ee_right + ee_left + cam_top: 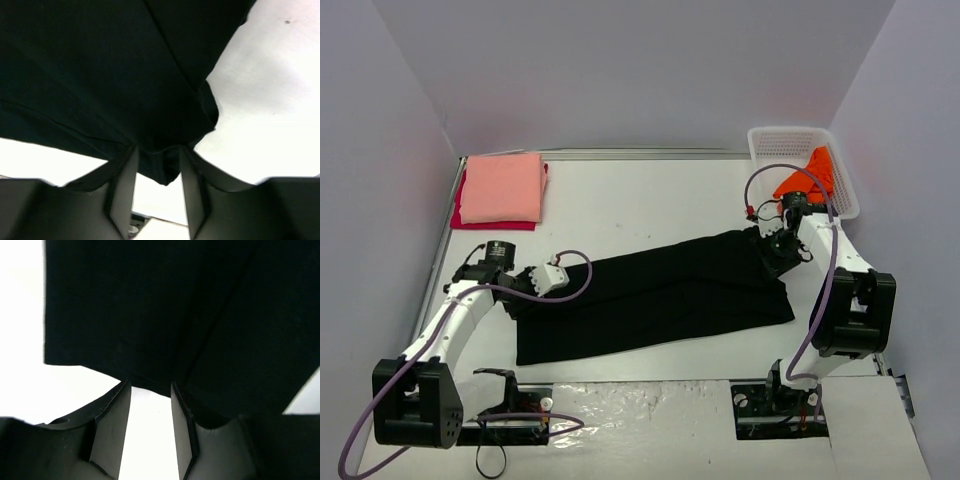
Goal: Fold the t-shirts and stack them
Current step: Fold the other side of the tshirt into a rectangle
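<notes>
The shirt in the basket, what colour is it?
Bright orange. The shirt in the basket shows best in the top view.

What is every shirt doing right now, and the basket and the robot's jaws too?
Large black cloth t-shirt: folded into a long strip, lying flat.
Salmon-pink cloth t-shirt: folded, stacked on the red one.
Red cloth t-shirt: underneath, mostly hidden.
Bright orange cloth t-shirt: crumpled in the basket.
White plastic mesh basket: upright, holding the orange shirt.
Left jaws: open, at the black shirt's end.
Right jaws: open, black cloth between them.
</notes>
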Available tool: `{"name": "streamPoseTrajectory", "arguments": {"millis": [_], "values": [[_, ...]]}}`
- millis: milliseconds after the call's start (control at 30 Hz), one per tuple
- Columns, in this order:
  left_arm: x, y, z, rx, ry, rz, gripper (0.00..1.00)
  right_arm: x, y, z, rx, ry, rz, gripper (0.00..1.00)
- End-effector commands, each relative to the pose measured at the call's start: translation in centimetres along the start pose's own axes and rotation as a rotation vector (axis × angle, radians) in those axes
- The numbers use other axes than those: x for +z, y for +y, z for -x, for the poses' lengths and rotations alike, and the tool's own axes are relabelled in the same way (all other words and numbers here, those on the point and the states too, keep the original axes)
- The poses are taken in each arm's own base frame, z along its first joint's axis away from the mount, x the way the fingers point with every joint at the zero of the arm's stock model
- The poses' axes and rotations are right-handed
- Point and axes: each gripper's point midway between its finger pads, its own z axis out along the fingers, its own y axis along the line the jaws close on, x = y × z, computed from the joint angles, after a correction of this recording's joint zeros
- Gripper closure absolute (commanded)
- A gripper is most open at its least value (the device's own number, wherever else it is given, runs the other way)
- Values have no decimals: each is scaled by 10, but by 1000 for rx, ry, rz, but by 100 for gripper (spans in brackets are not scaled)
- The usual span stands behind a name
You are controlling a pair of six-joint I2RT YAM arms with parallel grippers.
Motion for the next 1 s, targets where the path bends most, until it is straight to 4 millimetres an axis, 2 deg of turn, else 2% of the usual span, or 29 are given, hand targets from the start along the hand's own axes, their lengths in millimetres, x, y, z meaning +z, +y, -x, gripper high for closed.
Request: {"name": "streamPoseTrajectory", "arguments": {"millis": [0,100,300,367,400,433,467,600,700,800,833,867,900,967], "values": [[-15,-7,10,62,-19,-81,62,-6,7,-15,-30,77,27,63],[-22,-8,11,47,-6,-99,61,-16,5,-12,-42,68,12,61],[-51,4,42,-70,-158,-103,61,-45,7,8,-84,1,29,59],[-57,16,53,-115,-190,-73,61,-53,7,12,-108,-5,36,59],[-57,23,56,-216,-191,-47,60,-55,5,13,-114,-4,27,59],[-54,44,55,-245,-178,32,60,-57,5,12,-118,5,26,59],[-55,53,57,-280,-173,62,61,-60,2,13,-143,2,21,59],[-50,74,55,-398,-169,105,61,-63,4,17,-199,-9,51,58],[-43,81,52,-442,-168,130,60,-52,15,28,-255,-46,148,58],[-35,80,50,-469,-169,121,61,-31,21,39,-277,-39,248,58],[-33,80,49,-476,-165,118,61,-18,26,42,-268,-28,309,59],[-31,80,49,-489,-165,117,60,-15,26,50,-281,-38,324,59],[-30,80,48,-495,-160,116,61,-1,27,51,-275,-15,361,59],[-28,80,47,-508,-155,116,60,9,32,59,-279,-16,406,60]]}}
